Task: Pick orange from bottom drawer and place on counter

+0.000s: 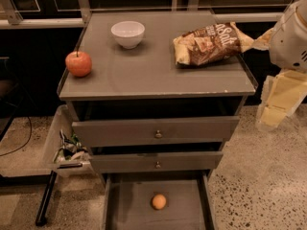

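The small orange lies in the middle of the floor of the bottom drawer, which is pulled out at the bottom of the view. The grey counter tops the cabinet above it. My gripper hangs at the right edge of the view, beside the counter's front right corner, well above the height of the counter top. It is far above and to the right of the orange and holds nothing that I can see.
On the counter stand a red apple at the front left, a white bowl at the back and a chip bag at the right. Two upper drawers with knobs stick out slightly. A bin with rubbish stands left of the cabinet.
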`<state>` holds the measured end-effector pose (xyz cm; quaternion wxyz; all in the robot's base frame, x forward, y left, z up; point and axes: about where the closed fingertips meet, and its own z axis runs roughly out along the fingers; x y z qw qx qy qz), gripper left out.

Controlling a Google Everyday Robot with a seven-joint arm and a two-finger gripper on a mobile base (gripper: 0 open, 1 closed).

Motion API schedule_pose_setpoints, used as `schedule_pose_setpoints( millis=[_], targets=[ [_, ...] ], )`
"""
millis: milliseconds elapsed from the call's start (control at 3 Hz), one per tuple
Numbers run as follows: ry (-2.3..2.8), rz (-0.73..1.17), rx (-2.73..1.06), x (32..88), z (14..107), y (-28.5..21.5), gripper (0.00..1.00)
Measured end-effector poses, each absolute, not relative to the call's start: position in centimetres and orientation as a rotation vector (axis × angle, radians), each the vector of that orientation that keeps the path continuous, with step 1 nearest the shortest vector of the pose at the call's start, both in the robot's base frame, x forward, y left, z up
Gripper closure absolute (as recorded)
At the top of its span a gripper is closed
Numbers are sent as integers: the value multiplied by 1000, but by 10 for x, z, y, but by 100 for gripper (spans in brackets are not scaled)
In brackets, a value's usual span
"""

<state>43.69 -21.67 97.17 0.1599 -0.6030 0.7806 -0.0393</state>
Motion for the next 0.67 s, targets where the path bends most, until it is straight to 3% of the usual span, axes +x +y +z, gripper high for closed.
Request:
schedule_pose_setpoints(
  millis=[667],
  targets=[
    [2216,-72,-1732,434,951,-212,0]
  ],
)
